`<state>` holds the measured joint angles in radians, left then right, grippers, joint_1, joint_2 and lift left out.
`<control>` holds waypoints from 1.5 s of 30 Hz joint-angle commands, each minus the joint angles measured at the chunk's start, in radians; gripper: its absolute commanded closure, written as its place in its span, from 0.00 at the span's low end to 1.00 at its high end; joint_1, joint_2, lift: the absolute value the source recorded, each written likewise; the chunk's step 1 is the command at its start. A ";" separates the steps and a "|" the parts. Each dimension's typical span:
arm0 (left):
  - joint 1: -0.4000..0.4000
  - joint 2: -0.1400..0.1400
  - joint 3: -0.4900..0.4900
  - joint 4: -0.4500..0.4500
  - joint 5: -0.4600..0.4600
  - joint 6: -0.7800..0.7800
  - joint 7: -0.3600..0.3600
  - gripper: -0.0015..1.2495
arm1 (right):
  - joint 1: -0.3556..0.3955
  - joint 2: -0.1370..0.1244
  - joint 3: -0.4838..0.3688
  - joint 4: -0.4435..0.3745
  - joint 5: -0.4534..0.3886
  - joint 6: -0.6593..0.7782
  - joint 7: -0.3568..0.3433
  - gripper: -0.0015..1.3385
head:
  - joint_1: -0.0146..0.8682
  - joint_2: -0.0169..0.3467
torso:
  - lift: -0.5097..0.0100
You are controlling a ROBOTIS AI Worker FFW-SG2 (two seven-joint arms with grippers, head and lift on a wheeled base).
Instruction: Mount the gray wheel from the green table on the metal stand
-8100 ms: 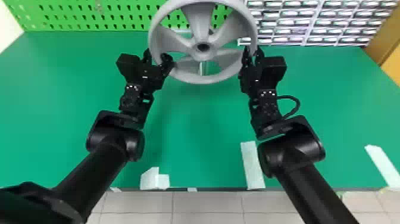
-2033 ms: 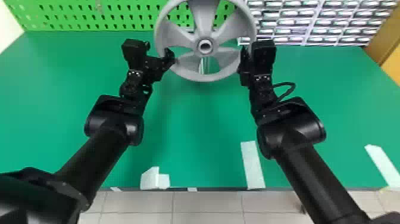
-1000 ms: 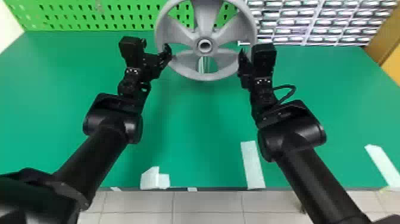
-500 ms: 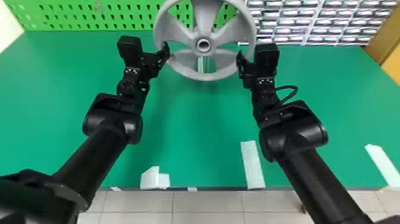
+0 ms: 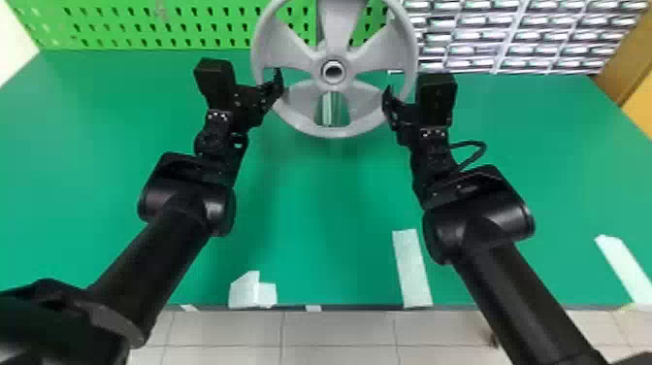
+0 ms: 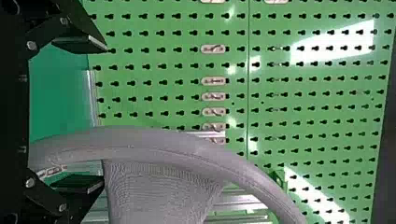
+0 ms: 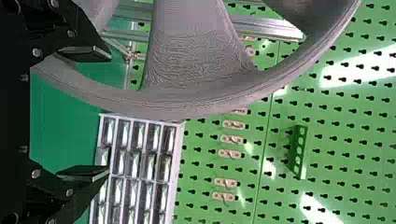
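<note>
My left gripper stands open at the gray wheel's left side, and my right gripper is open at its right side. Upright between them, the wheel faces the camera with its hub in front of the metal stand, which shows through a lower opening. In the left wrist view the rim of the wheel passes between the spread fingers of the left gripper, nearer one finger. The right wrist view has the wheel rim between the right gripper's parted fingers, also off-centre.
Behind the wheel rise a green pegboard and a rack of small drawers. Strips of white tape mark the front part of the green table.
Compared with the earliest frame, the wheel is slightly farther back and its hub shows a lighter ring. The right gripper has turned at the rim; lately it shifted slightly right.
</note>
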<state>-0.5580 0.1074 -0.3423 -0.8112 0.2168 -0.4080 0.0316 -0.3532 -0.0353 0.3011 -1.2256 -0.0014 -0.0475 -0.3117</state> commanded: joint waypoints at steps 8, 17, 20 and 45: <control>0.006 0.000 0.003 -0.019 -0.010 0.000 -0.015 0.19 | 0.000 0.000 0.001 0.000 0.000 0.000 0.000 0.22 | 1.00 0.19 | 0.79; 0.013 0.000 0.005 -0.022 -0.010 0.000 -0.021 0.18 | 0.000 0.000 0.003 0.000 -0.002 0.002 0.000 0.16 | 1.00 0.19 | 0.79; 0.016 0.002 0.008 -0.025 -0.010 0.000 -0.021 0.18 | 0.002 0.000 0.004 0.000 -0.002 0.002 0.000 0.14 | 1.00 0.19 | 0.79; 0.144 0.021 0.071 -0.226 -0.039 0.063 -0.007 0.18 | 0.045 -0.006 0.001 -0.063 -0.002 0.000 0.000 0.14 | 1.00 0.19 | 0.79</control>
<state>-0.4386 0.1262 -0.2744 -0.9959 0.1763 -0.3550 0.0250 -0.3161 -0.0403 0.3040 -1.2775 -0.0036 -0.0476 -0.3114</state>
